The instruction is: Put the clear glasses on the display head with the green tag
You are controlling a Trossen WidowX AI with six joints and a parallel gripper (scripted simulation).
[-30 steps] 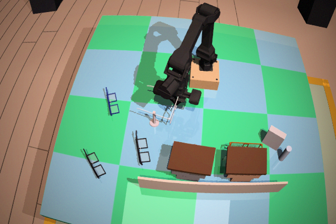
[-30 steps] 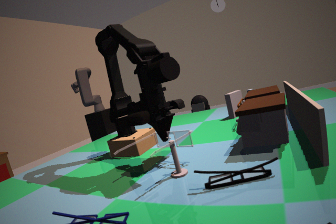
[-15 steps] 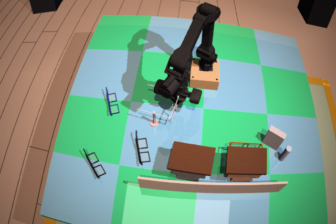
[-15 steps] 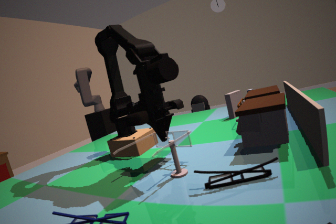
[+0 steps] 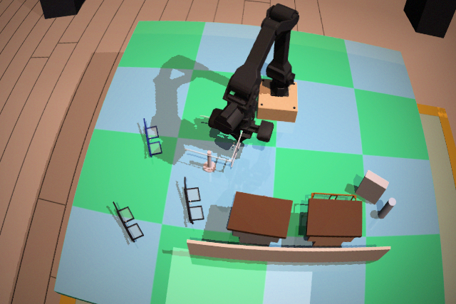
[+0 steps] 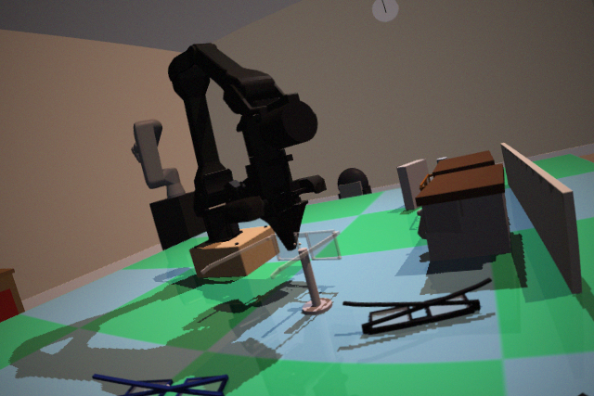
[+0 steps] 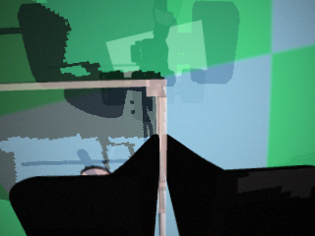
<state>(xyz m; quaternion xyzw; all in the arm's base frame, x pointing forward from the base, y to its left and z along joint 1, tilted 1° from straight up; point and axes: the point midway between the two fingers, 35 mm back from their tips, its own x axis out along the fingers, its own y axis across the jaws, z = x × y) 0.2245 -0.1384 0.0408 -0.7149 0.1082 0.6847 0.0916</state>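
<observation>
The gripper [image 5: 240, 137] [image 6: 292, 247] [image 7: 162, 139] is shut on the front frame of the clear glasses [image 5: 236, 149] [image 6: 337, 233] [image 7: 162, 115] and holds them raised, temples pointing left in the top view. They are near the top of a pink peg stand [image 5: 209, 161] [image 6: 310, 281]; contact cannot be told. Two blocky brown-topped display heads stand by the long board: the left head [image 5: 261, 213] [image 6: 468, 228] shows no glasses, the right head [image 5: 333, 218] [image 6: 462, 161] has orange glasses [image 5: 333, 194] at its front. No green tag can be made out.
Blue glasses [image 5: 147, 139] [image 6: 173, 388] and two black pairs [image 5: 188, 201] [image 5: 125, 221] lie left of the heads. The long board [image 5: 287, 253] [image 6: 542, 214] stands behind the heads. A pale block [image 5: 372, 187] and grey cylinder [image 5: 386, 208] stand right of them.
</observation>
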